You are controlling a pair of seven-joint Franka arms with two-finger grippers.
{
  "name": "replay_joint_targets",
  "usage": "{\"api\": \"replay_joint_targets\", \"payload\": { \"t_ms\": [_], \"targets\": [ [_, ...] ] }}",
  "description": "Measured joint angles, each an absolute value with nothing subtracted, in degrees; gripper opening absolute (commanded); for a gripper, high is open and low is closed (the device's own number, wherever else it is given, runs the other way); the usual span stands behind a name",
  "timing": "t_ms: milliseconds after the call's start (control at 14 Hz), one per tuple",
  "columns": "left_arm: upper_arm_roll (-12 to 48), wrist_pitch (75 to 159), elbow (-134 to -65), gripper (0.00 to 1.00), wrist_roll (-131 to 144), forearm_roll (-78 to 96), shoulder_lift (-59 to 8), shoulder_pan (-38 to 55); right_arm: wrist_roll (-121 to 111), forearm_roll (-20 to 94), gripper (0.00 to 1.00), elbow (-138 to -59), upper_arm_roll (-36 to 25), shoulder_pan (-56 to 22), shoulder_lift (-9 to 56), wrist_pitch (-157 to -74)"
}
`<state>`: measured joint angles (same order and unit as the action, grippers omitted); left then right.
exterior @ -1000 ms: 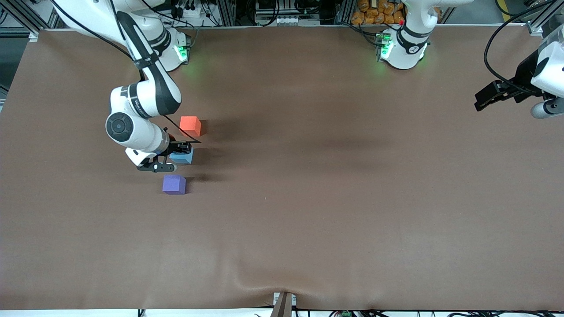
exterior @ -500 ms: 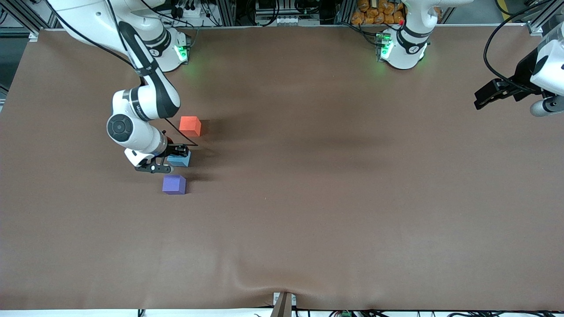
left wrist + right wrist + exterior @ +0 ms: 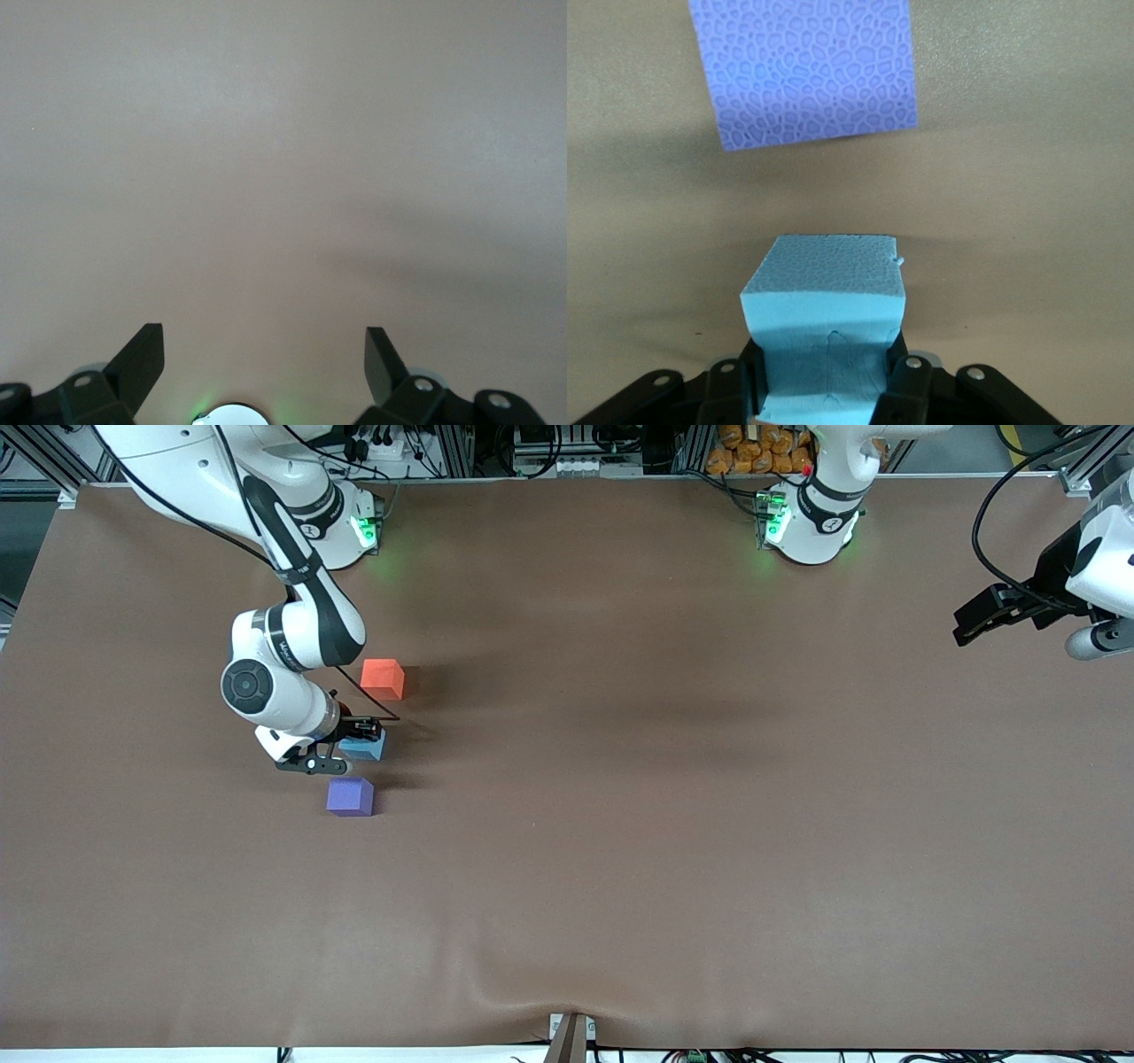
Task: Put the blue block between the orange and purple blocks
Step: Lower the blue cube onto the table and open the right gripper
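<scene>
My right gripper [image 3: 355, 737] is shut on the light blue block [image 3: 367, 747], low over the table in the gap between the orange block [image 3: 383, 678] and the purple block [image 3: 350, 795]. In the right wrist view the blue block [image 3: 824, 297] sits pinched between my fingers [image 3: 908, 376], its sides dented in, and the purple block [image 3: 802, 71] lies just ahead of it. I cannot tell whether the blue block touches the table. My left gripper [image 3: 970, 622] waits open and empty over the left arm's end of the table, and its wrist view shows its open gripper [image 3: 266, 345] over bare brown cloth.
A brown cloth [image 3: 620, 824] covers the whole table, with a small wrinkle at its edge nearest the front camera. The two arm bases [image 3: 806, 522] stand along the edge farthest from that camera, with cables and clutter past them.
My right gripper has sunk a little with the blue block, shifting slightly toward the purple block. The orange and purple blocks have not moved, and the left arm has barely moved.
</scene>
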<state>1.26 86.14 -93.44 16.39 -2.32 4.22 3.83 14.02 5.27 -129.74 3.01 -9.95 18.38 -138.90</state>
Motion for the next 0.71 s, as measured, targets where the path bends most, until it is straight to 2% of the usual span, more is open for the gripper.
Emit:
{"api": "replay_joint_targets", "payload": {
  "t_ms": [71, 143, 214, 429, 571, 714],
  "targets": [
    [1.26, 86.17, -93.44, 1.0, 16.39, -2.32, 4.22, 3.83, 14.12, 5.28, 0.74, -129.74, 3.01, -9.93, 18.38, -138.88],
    [1.26, 86.19, -93.44, 1.0, 16.39, -2.32, 4.22, 3.83, 14.2, 5.3, 0.92, -129.74, 3.01, -9.86, 18.38, -138.84],
    [1.26, 86.2, -93.44, 1.0, 16.39, -2.32, 4.22, 3.82, 14.22, 5.3, 1.0, -129.74, 3.01, -9.66, 18.39, -138.8],
    [1.26, 86.23, -93.45, 1.0, 16.39, -2.32, 4.24, 3.81, 14.21, 5.3, 1.0, -128.82, 3.01, -8.7, 18.34, -137.01],
    [1.25, 86.23, -93.45, 1.0, 16.39, -2.32, 4.36, 3.8, 14.21, 5.31, 1.0, -124.19, 3.01, -8.37, 18.05, -128.96],
    [1.25, 86.23, -93.45, 1.0, 16.39, -2.32, 4.52, 3.79, 14.21, 5.75, 1.0, -115.28, 3.01, -8.24, 17.47, -116.29]
  ]
}}
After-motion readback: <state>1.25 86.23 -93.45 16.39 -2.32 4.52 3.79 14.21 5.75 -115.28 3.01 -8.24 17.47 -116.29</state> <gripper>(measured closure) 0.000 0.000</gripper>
